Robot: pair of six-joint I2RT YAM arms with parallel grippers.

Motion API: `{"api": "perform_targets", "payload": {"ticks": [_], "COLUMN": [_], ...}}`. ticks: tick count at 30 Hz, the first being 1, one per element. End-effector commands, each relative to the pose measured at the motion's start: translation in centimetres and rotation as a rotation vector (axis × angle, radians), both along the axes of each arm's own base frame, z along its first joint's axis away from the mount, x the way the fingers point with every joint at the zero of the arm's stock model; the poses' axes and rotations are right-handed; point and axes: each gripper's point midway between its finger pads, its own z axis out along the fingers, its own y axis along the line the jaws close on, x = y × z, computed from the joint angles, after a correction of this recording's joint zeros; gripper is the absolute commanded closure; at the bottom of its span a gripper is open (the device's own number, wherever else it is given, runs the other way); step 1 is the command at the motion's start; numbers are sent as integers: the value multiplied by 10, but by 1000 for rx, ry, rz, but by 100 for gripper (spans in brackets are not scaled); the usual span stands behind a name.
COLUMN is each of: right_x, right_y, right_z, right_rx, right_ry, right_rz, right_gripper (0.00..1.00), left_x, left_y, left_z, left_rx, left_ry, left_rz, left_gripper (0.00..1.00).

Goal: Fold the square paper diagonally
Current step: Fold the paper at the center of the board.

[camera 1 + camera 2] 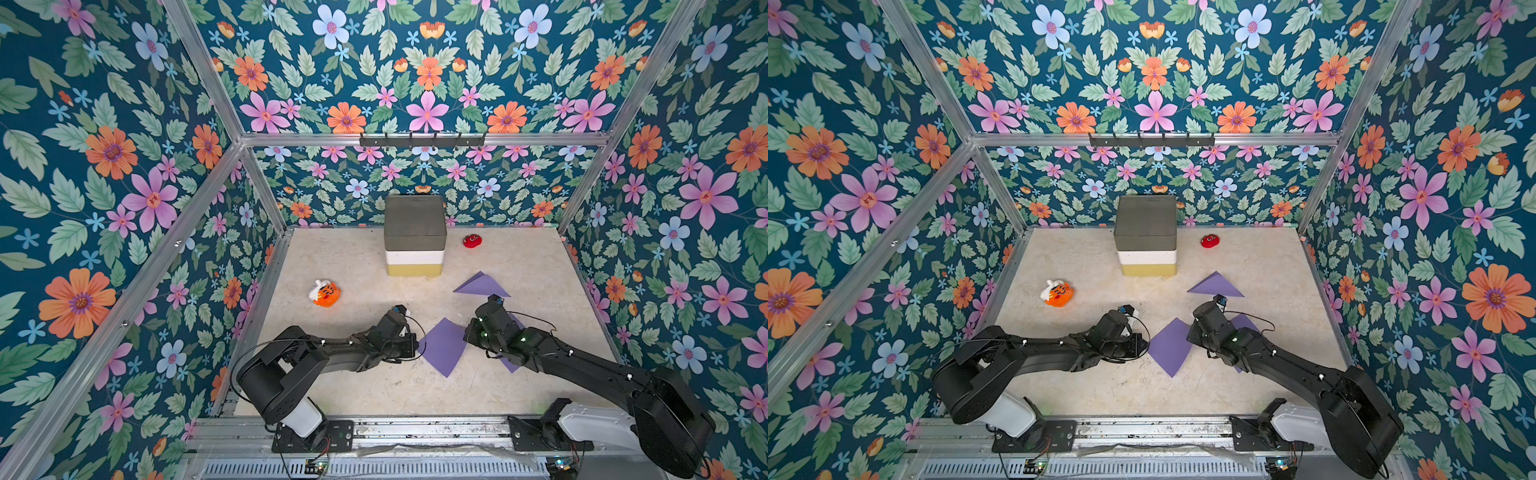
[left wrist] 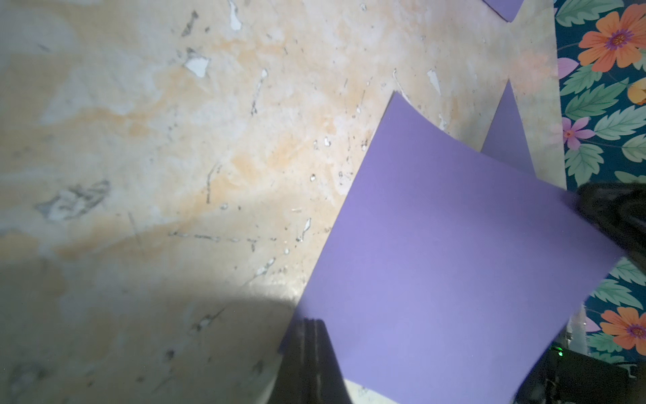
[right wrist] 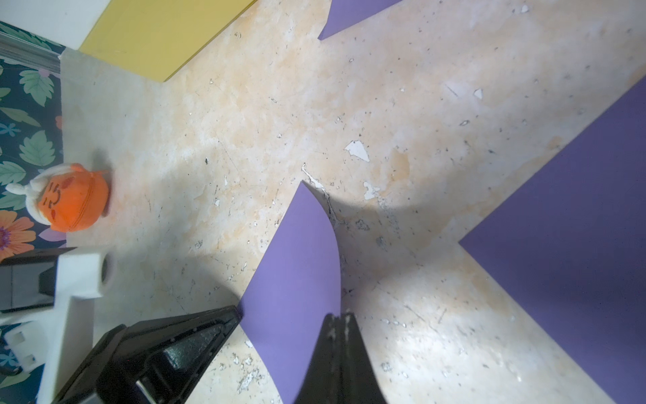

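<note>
Left gripper [image 2: 310, 327] and right gripper [image 3: 338, 320] each pinch opposite corners of purple square paper [image 1: 442, 347].

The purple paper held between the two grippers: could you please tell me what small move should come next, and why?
Probably swing the right gripper over toward the left gripper. Each is shut on an opposite corner of the paper, which is unfolded, so joining corners starts the diagonal fold.
</note>
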Motion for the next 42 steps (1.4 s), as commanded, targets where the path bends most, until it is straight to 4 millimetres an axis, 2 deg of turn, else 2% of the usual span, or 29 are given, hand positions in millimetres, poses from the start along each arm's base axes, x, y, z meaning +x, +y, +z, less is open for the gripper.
{"api": "perform_targets", "payload": {"ticks": [1, 6, 11, 15, 18, 25, 30, 36, 38, 42], "right_x": [2, 6, 9, 8, 9, 9, 8, 8, 6, 3], "right_y": [9, 37, 74, 97, 107, 117, 126, 119, 116, 115], "right_z": [6, 22, 41, 33, 16, -9, -15, -27, -43, -54], "right_rx": [57, 226, 388, 412, 428, 473, 493, 419, 371, 316], "right_ry": [-8, -25, -88, -65, -27, 18, 27, 29, 54, 67], "right_rz": [3, 41, 99, 126, 116, 92, 106, 95, 93, 106], "right_gripper": [100, 100, 100, 100, 100, 100, 100, 100, 100, 100], "left_x": [-1, -4, -6, -7, -10, -14, -16, -16, -16, -17], "left_y": [10, 15, 17, 16, 16, 22, 22, 23, 24, 24], "left_z": [-13, -22, -22, -20, -23, -31, -33, -34, -34, -35], "left_rx": [64, 87, 85, 64, 62, 42, 35, 42, 46, 50], "left_ry": [7, 23, 19, 18, 22, 43, 53, 53, 53, 58], "left_rz": [12, 15, 15, 13, 7, 32, 29, 29, 28, 27], "left_gripper": [100, 100, 100, 100, 100, 100, 100, 100, 100, 100]}}
